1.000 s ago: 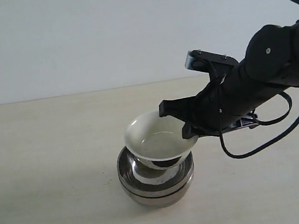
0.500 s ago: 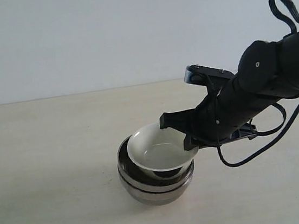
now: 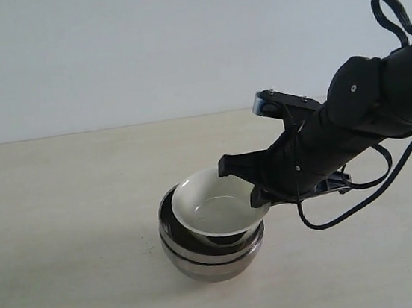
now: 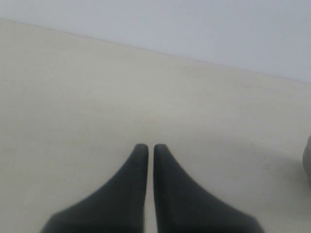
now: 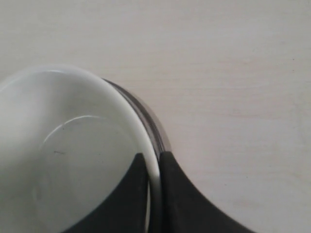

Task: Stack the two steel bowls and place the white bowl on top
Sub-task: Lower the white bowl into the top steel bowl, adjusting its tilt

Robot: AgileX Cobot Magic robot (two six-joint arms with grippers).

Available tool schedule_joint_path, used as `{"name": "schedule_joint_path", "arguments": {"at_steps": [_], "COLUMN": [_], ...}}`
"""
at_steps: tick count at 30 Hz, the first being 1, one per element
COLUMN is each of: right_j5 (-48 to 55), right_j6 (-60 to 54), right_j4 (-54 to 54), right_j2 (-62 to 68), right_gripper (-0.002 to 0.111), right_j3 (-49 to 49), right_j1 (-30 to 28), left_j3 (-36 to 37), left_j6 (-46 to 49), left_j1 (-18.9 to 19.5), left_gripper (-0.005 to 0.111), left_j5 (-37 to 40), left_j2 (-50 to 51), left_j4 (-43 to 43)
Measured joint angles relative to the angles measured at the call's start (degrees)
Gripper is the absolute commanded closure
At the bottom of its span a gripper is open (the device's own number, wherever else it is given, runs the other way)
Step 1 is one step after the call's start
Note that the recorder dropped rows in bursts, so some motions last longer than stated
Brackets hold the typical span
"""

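Note:
The two steel bowls (image 3: 213, 257) sit nested one inside the other at the middle of the table. Inside the upper one rests the white bowl (image 3: 214, 205), slightly tilted. My right gripper (image 3: 257, 187) is shut on the white bowl's right rim, one finger inside and one outside. The right wrist view shows the same grip: the white bowl (image 5: 63, 155) pinched at its rim by the right gripper (image 5: 154, 158), with a sliver of steel bowl rim (image 5: 155, 127) just outside. My left gripper (image 4: 146, 147) is shut on nothing above bare table and does not appear in the exterior view.
The pale tabletop (image 3: 63, 216) stretches round the stack, with a plain wall behind. A black cable (image 3: 361, 195) loops below the right arm. A grey edge (image 4: 307, 160) shows at the border of the left wrist view.
The right gripper has lowered the white bowl from above the steel stack down into the upper steel bowl. The left gripper's jaws stay shut.

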Motion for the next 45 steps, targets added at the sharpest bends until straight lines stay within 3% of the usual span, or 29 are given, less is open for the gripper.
{"name": "schedule_joint_path", "arguments": {"at_steps": [8, 16, 20, 36, 45], "right_j5": [0.0, 0.7, 0.24, -2.69, 1.47], "right_j6": [-4.86, -18.81, -19.44, -17.91, -15.84], "right_j4": [5.38, 19.89, 20.46, 18.65, 15.68], "right_j2": [0.0, 0.22, 0.22, 0.22, 0.22], "right_gripper": [0.108, 0.108, 0.108, 0.108, 0.108], "right_j3": [0.0, -0.24, -1.41, -1.65, -1.65], "right_j1": [0.0, 1.55, 3.81, 3.81, 0.07], "left_j3": [0.0, 0.0, 0.0, 0.0, 0.0], "left_j6": [0.0, 0.0, 0.0, 0.0, 0.0], "left_j1": [0.0, 0.0, 0.0, 0.0, 0.0], "left_gripper": [0.103, 0.103, 0.103, 0.103, 0.103], "left_j5": [0.0, 0.0, 0.0, 0.0, 0.0], "left_j2": [0.0, 0.0, 0.0, 0.0, 0.0], "left_j4": [0.0, 0.0, 0.0, 0.0, 0.0]}}
